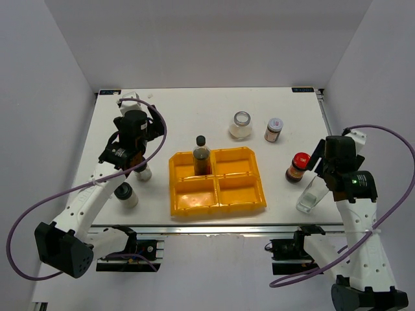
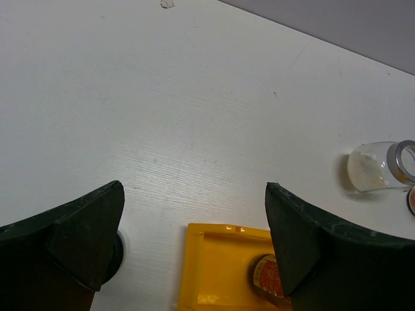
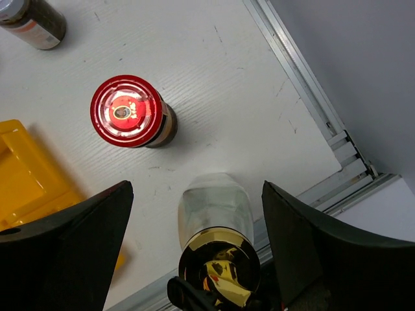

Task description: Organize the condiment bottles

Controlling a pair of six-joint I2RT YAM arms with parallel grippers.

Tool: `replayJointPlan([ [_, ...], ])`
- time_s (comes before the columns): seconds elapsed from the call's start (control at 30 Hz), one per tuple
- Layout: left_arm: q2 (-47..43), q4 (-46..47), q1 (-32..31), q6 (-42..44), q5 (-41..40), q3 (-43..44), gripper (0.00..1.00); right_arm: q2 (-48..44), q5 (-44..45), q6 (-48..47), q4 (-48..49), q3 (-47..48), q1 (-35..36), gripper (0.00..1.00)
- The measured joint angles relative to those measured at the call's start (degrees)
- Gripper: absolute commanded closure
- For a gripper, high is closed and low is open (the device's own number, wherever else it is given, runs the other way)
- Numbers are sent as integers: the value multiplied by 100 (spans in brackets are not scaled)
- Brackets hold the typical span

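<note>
The clear gold-topped bottle (image 3: 217, 223) is sitting near the table's (image 1: 181, 116) near right corner, between the right gripper's (image 3: 198, 188) spread fingers, neither visibly touching it. The red-lidded jar (image 1: 298, 166) is standing just beside it. The tall dark bottle (image 1: 201, 157) is standing in the yellow tray's (image 1: 219, 210) far-left compartment. The left gripper (image 2: 194, 188) is hovering with fingers wide apart, holding nothing, by the left edge near a black-lidded shaker (image 1: 127, 194).

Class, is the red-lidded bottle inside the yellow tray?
No, the red-lidded bottle stands on the table, to the right of the yellow tray.

Lab cell, white walls (image 1: 58, 58), railed table (image 1: 194, 110)
</note>
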Motion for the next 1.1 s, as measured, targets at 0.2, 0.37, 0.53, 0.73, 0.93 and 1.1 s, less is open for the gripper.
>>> replayJointPlan([
  [0.2, -4, -4, 0, 11, -39, 0, 2, -101, 107, -2, 251, -66, 0, 35],
  [0.37, -76, -2, 0, 13, -70, -44, 2, -365, 181, 74, 251, -79, 0, 49],
  [0.53, -168, -7, 0, 13, -85, -96, 2, -455, 251, 168, 214, -280, 0, 41],
  [0.73, -184, -11, 0, 9, -90, -96, 2, -455, 219, 146, 221, -341, 0, 53],
  [0.93, -262, -31, 0, 7, -96, -201, 2, -472, 223, 177, 221, -343, -2, 89],
  [1.1, -321, -26, 0, 7, -105, -227, 2, -568, 208, 197, 166, -341, 4, 100],
])
